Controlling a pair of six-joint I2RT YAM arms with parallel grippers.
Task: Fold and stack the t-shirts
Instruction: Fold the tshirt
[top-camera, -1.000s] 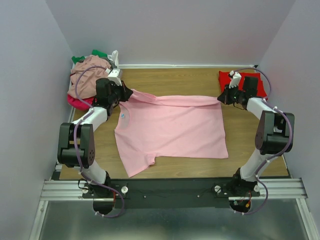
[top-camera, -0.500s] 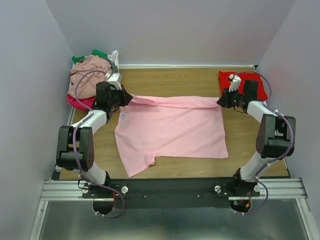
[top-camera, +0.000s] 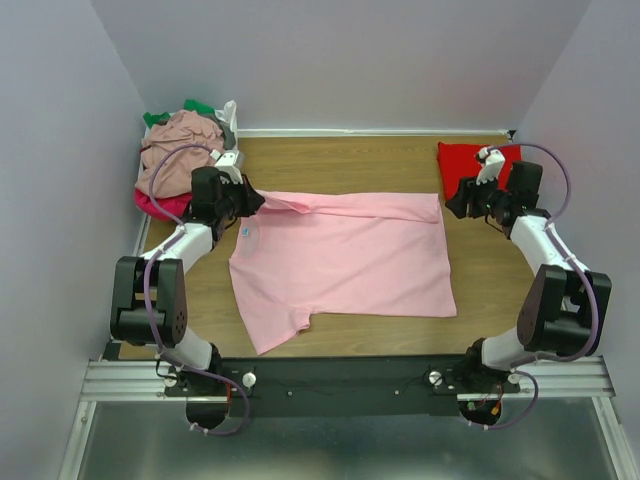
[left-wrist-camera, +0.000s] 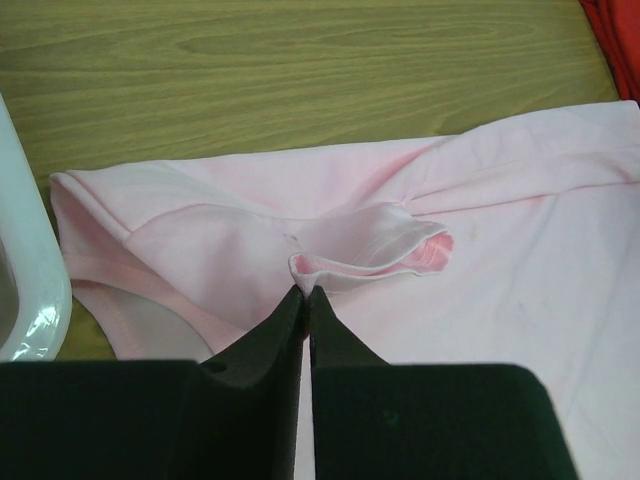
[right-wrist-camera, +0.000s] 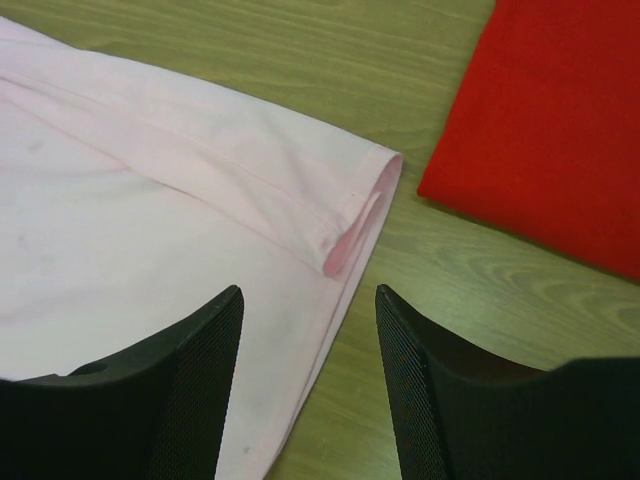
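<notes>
A light pink t-shirt (top-camera: 340, 260) lies spread on the wooden table, its far edge folded over toward me. My left gripper (top-camera: 250, 200) is at the shirt's far left corner. In the left wrist view the left gripper (left-wrist-camera: 305, 290) is shut on a raised fold of the pink t-shirt (left-wrist-camera: 370, 240) at the sleeve. My right gripper (top-camera: 457, 206) stands open just off the shirt's far right corner. The right wrist view has that gripper (right-wrist-camera: 308, 295) over the hem of the pink shirt (right-wrist-camera: 150, 200), holding nothing. A folded bright red t-shirt (top-camera: 456, 158) (right-wrist-camera: 560, 130) lies behind it.
A white basket (top-camera: 228, 115) (left-wrist-camera: 25, 280) at the far left corner holds a heap with a dusty rose shirt (top-camera: 180, 150), a green one (top-camera: 200, 105) and a magenta one (top-camera: 158, 205). Walls close in the table on three sides.
My right gripper has opened, let go of the shirt's far right corner and drawn back to the right. The corner now lies flat. My left gripper has shifted slightly toward me.
</notes>
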